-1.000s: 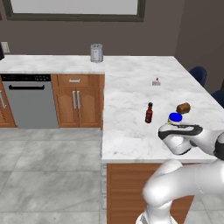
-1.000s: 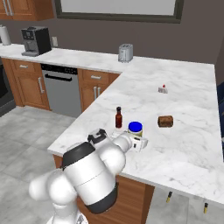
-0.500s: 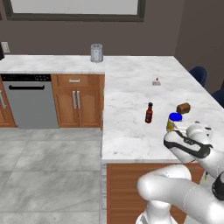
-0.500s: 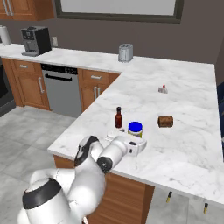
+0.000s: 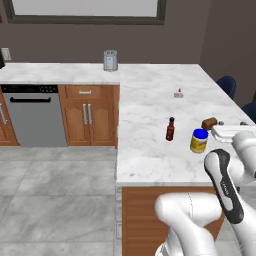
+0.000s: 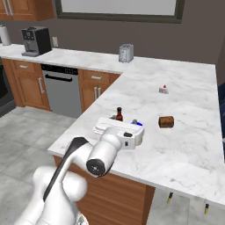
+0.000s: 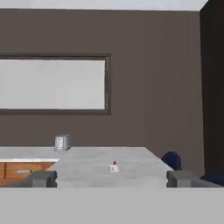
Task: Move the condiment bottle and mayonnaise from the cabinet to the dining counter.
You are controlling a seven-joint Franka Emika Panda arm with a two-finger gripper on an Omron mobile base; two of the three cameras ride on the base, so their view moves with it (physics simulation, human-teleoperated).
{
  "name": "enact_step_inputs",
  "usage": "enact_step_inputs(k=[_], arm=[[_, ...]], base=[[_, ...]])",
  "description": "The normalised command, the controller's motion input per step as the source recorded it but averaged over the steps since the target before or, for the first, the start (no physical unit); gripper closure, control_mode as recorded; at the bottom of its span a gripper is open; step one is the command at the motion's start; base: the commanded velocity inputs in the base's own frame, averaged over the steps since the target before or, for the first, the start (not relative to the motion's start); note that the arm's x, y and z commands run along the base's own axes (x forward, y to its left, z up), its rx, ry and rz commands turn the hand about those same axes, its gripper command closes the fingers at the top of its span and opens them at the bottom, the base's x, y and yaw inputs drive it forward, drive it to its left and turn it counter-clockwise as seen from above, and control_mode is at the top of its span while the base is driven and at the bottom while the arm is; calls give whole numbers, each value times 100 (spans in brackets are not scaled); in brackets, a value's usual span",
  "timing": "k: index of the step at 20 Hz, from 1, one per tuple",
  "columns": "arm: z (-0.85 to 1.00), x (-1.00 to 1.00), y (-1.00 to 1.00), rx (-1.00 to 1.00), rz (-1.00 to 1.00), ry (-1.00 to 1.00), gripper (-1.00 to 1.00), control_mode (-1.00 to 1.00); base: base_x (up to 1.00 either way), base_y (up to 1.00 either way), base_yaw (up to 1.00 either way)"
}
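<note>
Compared with a second ago my arm has pulled back from the mayonnaise [image 5: 199, 140], and the jar now stands free on the dining surface [image 5: 150, 105]; half a second ago my hand was still close over it. My end effector [image 7: 112, 178] is released, fingers spread wide with nothing between them, looking level across the surface toward the far wall. The condiment bottle [image 5: 170, 129] stands upright just beside the jar, to its left in the left base view, the two apart and not touching. I judge both items delivered, so the placing step reads as done. Relative to my end effector, the jar sits just below and ahead of the hand, partly hidden behind it in the right base view. A small brown block [image 6: 166, 121] lies near, untouched.
</note>
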Motion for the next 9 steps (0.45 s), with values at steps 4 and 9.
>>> enact_step_inputs(k=[4, 9], arm=[[100, -55, 14, -6, 1, -12, -100, -100], [98, -61, 0, -1, 0, 0, -100, -100]], base=[[0, 0, 0], [0, 0, 0]])
